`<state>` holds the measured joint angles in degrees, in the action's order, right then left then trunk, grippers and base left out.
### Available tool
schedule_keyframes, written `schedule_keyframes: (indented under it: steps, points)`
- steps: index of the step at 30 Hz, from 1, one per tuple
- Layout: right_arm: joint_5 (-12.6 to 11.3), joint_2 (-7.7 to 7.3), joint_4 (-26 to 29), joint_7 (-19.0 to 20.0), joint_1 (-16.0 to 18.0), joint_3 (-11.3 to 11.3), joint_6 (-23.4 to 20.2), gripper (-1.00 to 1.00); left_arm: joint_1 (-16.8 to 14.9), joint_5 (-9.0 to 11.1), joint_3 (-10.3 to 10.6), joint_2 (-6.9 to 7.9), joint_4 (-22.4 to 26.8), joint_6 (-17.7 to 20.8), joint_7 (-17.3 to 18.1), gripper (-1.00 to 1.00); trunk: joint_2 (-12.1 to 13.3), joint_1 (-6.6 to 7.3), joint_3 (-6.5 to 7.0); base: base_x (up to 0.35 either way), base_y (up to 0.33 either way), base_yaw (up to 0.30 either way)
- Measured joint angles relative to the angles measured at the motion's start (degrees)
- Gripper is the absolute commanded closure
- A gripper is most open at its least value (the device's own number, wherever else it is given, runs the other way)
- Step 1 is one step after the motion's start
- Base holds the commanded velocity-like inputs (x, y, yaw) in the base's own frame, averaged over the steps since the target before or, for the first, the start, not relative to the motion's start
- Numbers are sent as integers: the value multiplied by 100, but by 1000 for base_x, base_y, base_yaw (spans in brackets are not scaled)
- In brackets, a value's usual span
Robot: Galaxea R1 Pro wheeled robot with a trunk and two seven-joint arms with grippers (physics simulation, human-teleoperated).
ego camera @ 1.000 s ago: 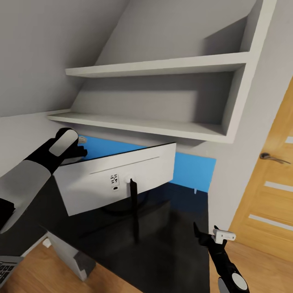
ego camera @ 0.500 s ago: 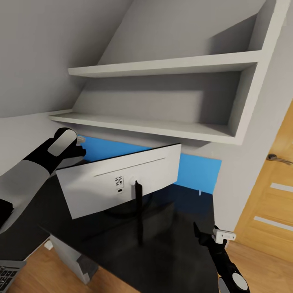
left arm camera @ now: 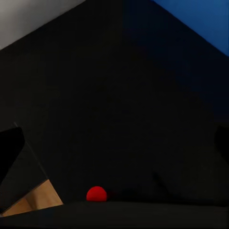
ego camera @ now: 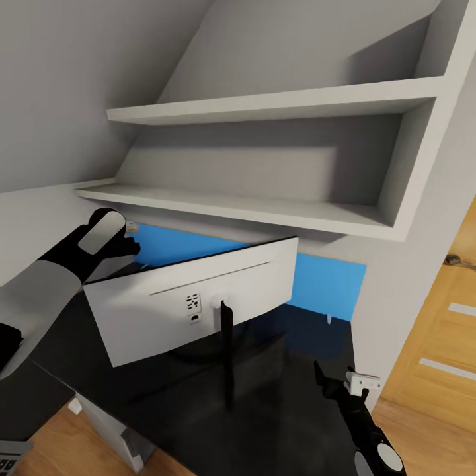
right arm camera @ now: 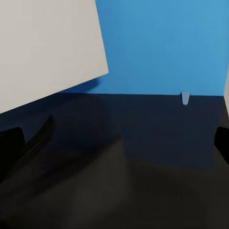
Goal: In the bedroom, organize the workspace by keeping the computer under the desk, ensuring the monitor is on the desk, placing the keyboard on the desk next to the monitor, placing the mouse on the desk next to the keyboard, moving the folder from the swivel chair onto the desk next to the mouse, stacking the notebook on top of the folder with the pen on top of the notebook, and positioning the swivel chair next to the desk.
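Monitor point(ego camera: 192, 304), wide light-grey-backed flat screen, stands on glossy black desk point(ego camera: 284, 403), back still toward camera; left gripper point(ego camera: 122, 243) at upper-left corner, grip unclear.

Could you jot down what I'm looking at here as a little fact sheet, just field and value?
place: corner under a sloped wall with two white shelves
desk: glossy black top, blue back panel
monitor: stands on the desk, light-grey back toward the camera, tilted
left gripper: at the monitor's upper corner; grip cannot be told
right gripper: low over the desk's near edge, holding nothing seen
computer: light-grey box below the desk edge
door: wooden, at the right
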<state>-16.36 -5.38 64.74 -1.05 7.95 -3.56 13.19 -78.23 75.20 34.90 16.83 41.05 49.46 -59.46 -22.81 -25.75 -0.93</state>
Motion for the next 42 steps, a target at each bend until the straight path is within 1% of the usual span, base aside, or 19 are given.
schedule_keyframes:
  steps: [7, 10, 15, 23, 42]
  points:
    - [-1, 0, 5, 2, 0, 0, 0, -100, 0, 9, 0, 9, -20, -1, 0, -100, 0, 0, 0, 4, 0, 0]
    - [-1, -6, 6, 2, 0, 0, 0, -100, 0, 14, -1, 10, -105, 3, -1, -100, 0, 0, 0, 0, 0, 0]
    - [-6, -8, 6, 2, 0, 0, 0, -100, 0, 9, 14, -7, -505, 4, 4, -100, 0, 0, 0, 0, 0, 0]
    - [-9, -9, 6, 5, 0, 0, 0, -100, 0, 24, 25, -20, -835, 1, 4, -100, 0, 0, 0, 0, 0, 0]
    - [-9, -9, 15, 13, 0, 0, 0, -100, -1, 49, 35, -35, -911, 60, 26, -100, 1, -1, 0, -11, 0, 0]
